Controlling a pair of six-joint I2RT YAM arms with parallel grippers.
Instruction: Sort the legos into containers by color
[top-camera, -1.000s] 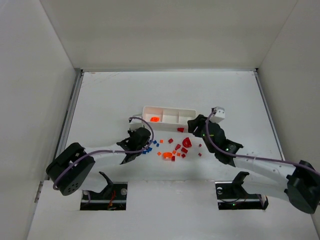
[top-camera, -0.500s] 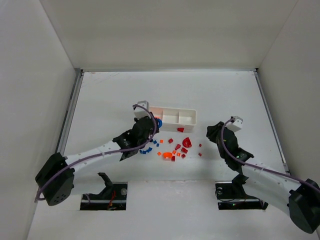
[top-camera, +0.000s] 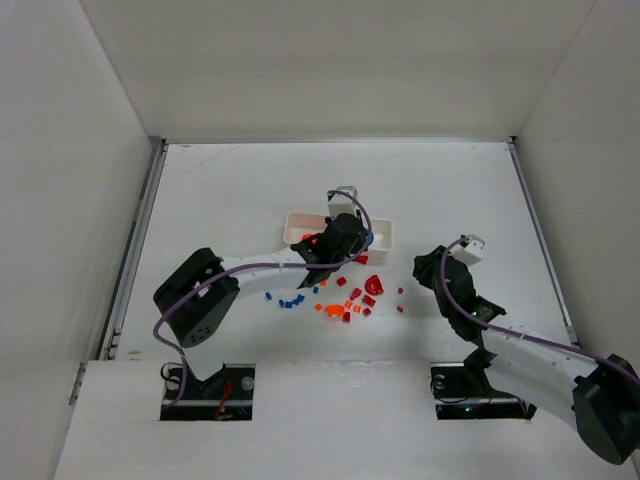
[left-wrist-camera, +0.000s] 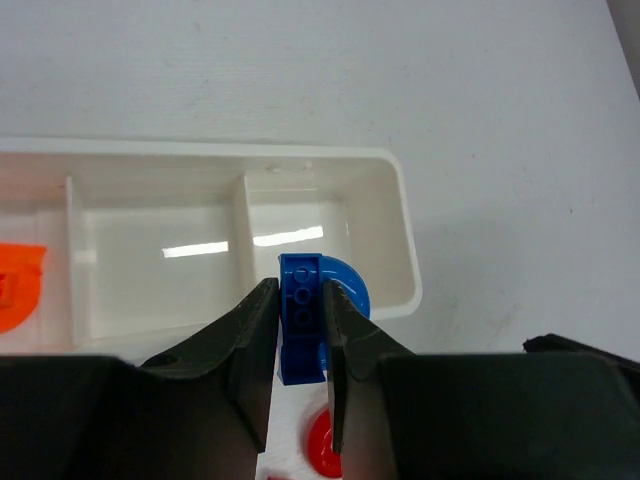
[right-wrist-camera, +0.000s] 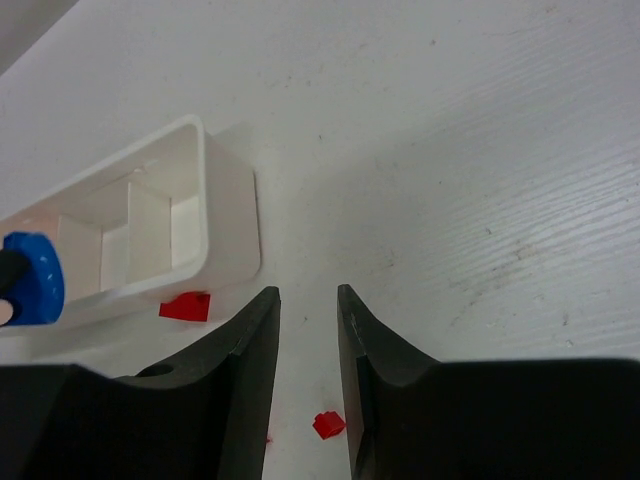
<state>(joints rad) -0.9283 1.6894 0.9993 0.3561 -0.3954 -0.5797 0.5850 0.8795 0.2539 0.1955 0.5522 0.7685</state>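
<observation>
The white tray (left-wrist-camera: 395, 215) has three compartments, and an orange lego (left-wrist-camera: 15, 287) lies in its left one. My left gripper (left-wrist-camera: 300, 287) is shut on a blue arch lego (left-wrist-camera: 303, 312) and holds it over the near rim of the right compartment. From above, that gripper (top-camera: 345, 237) hides the tray's (top-camera: 296, 219) middle. Red legos (top-camera: 362, 296), orange legos (top-camera: 333, 309) and blue legos (top-camera: 291, 301) lie scattered in front of the tray. My right gripper (right-wrist-camera: 308, 292) stands off the tray's right end, slightly open and holding nothing, near a tiny red brick (right-wrist-camera: 328, 424).
A red arch (top-camera: 374, 285) lies just in front of the tray, near my left gripper. A red brick (right-wrist-camera: 186, 306) rests against the tray's (right-wrist-camera: 225, 215) near wall. Side walls enclose the white table.
My left arm has swung right along the tray from its left end to its right end, carrying the blue arch. My right arm drew back from the tray and its jaws narrowed.
</observation>
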